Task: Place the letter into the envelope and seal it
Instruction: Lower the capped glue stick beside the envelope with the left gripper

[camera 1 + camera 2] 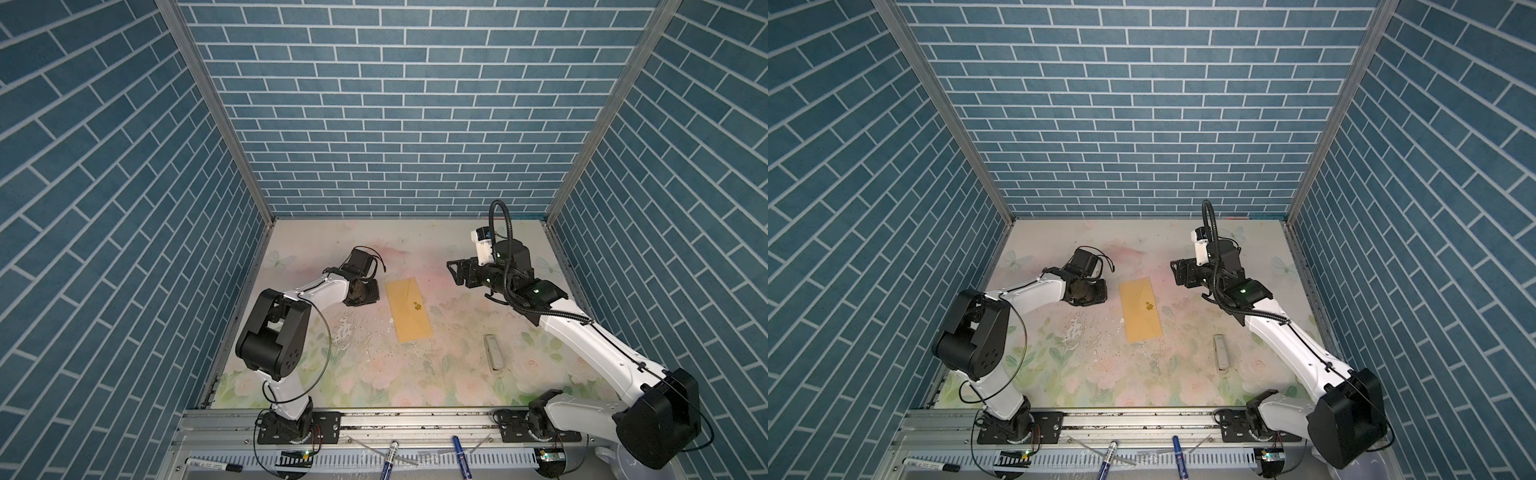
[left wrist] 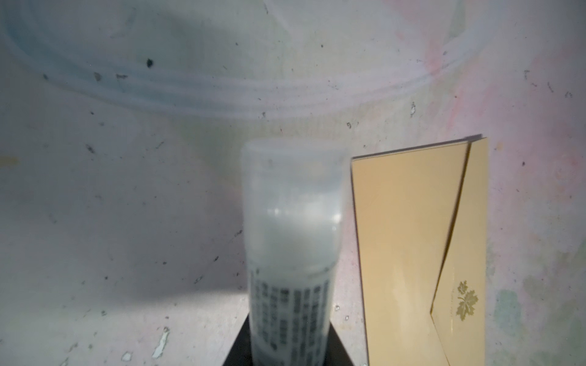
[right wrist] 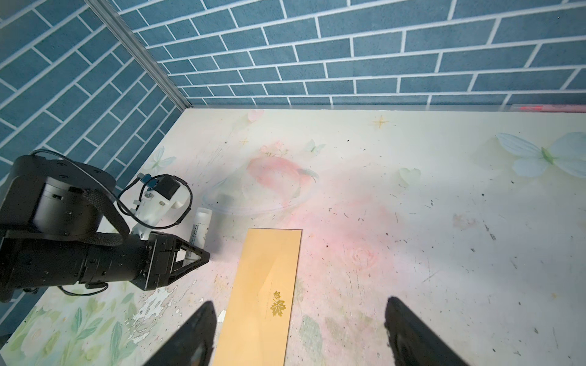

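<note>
One light, limp envelope [image 3: 263,285], likely best pinched at an edge, lies ahead of my gaping right gripper [image 1: 455,272]; my left gripper [image 3: 198,252] clamps a white tube [image 2: 291,247].

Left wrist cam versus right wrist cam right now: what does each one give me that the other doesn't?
Only left wrist: the diagonal flap edge of the envelope, lying closed, beside a blurred close-up of the glue stick. Only right wrist: the left gripper seen from outside, shut on that stick; the right gripper, open; the brick wall. Both: the glue stick, the envelope and its gold leaf sticker.
</note>
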`<state>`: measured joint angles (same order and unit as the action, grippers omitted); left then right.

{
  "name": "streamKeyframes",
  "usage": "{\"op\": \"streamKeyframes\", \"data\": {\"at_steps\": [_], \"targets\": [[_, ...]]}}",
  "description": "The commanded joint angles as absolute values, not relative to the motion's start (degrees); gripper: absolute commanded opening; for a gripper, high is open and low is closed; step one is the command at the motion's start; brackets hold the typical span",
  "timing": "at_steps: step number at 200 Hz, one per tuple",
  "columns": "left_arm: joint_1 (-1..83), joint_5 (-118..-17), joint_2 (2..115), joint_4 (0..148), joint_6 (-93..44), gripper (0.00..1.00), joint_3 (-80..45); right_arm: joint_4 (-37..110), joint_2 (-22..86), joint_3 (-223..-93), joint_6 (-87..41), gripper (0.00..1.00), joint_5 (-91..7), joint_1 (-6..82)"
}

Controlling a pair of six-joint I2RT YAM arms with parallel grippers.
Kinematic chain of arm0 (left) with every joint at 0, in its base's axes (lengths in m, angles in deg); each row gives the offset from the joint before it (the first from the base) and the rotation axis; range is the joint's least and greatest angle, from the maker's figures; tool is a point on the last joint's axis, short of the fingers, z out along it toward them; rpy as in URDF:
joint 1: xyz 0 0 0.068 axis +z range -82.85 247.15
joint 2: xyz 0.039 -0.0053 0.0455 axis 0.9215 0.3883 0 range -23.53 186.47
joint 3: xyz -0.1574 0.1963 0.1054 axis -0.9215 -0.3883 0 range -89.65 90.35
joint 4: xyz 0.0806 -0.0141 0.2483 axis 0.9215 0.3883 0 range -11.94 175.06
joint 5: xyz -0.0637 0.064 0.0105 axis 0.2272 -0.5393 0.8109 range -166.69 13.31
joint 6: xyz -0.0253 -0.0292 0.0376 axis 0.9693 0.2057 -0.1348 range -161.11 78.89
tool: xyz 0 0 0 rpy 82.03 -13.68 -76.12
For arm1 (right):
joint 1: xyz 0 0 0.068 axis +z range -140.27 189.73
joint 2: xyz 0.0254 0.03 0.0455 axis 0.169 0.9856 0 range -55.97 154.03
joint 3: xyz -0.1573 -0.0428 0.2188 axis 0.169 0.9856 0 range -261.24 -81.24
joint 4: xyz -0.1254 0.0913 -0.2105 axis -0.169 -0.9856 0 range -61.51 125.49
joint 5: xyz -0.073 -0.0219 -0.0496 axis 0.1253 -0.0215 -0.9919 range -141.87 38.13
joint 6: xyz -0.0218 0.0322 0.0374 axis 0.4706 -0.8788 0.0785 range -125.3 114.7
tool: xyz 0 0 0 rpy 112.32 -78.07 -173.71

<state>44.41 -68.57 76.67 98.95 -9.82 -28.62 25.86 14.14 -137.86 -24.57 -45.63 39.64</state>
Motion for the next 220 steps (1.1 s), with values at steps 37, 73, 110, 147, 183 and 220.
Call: {"op": "streamKeyframes", "data": {"at_steps": [37, 73, 110, 147, 183, 220], "targets": [[44.70, -69.40, 77.79, 98.28, -9.43, 0.07, -29.89, 27.85, 13.97, -135.29, -25.69, 0.83, -44.63, 38.94], [44.74, -69.29, 78.92, 98.04, -9.34, 0.14, -29.89, 28.02, 14.72, -135.52, -25.69, 0.83, -44.24, 38.85], [44.74, -69.04, 79.50, 97.84, -9.22, 0.16, -30.05, 28.46, 15.72, -135.54, -25.78, 0.83, -43.62, 38.74], [44.73, -68.90, 79.55, 97.49, -9.12, 0.20, -30.76, 28.59, 16.94, -136.07, -25.87, 0.83, -42.83, 38.60], [44.74, -68.52, 79.76, 97.32, -8.77, 0.26, -30.95, 28.38, 17.41, -136.59, -25.96, 0.83, -42.56, 38.56], [44.74, -68.12, 79.95, 96.96, -8.68, 0.34, -31.14, 27.91, 17.60, -136.70, -26.04, 0.83, -42.47, 38.56]]}}
